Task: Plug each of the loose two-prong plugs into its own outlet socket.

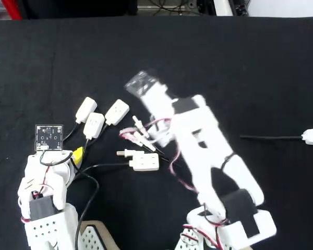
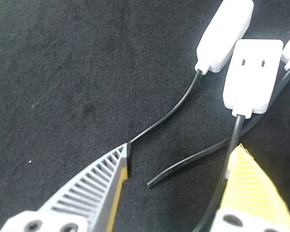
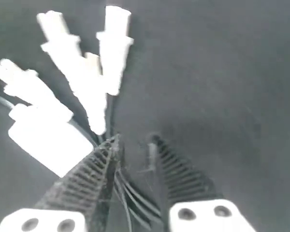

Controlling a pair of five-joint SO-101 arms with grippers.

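Ahead of released left end effector [image 2: 182,150]: socket [image 2: 253,77]; ahead of released right end effector [image 3: 134,141]: plugs [image 3: 87,82].

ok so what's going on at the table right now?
Both arms are at the plug job. The right gripper is mostly shut just short of the loose plugs, cords lying between its jaws. The left gripper is open by the three sockets, a socket cord between its jaws. No plug is in a socket yet.
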